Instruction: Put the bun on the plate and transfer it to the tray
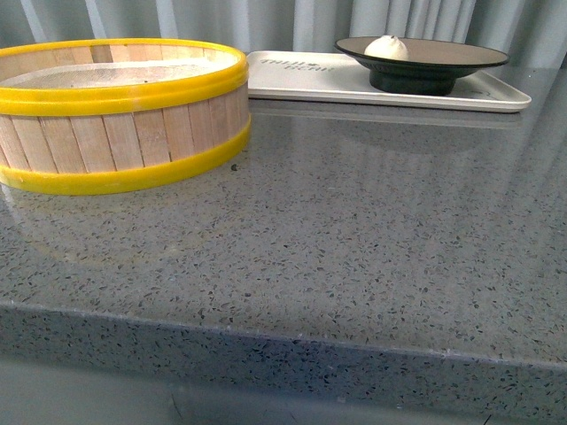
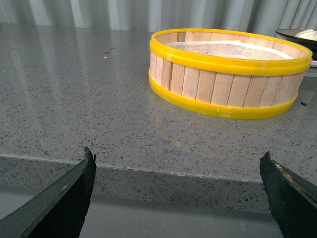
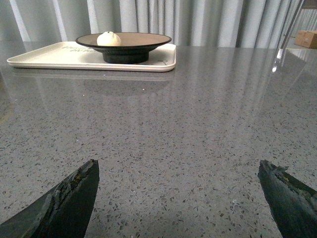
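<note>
The white bun [image 1: 387,47] lies on the dark plate [image 1: 461,56], and the plate stands on the off-white tray [image 1: 310,80] at the back right of the table. The right wrist view shows the same bun [image 3: 108,38], plate [image 3: 143,39] and tray [image 3: 54,55] far ahead. My right gripper [image 3: 178,171] is open and empty, low over bare table, far from the tray. My left gripper [image 2: 178,161] is open and empty at the table's front edge. Neither gripper shows in the front view.
A wooden steamer basket with yellow rims [image 1: 115,115] stands at the back left, beside the tray; it also shows in the left wrist view [image 2: 228,72]. The grey speckled table [image 1: 354,239] has its front edge near me. Grey curtains hang behind.
</note>
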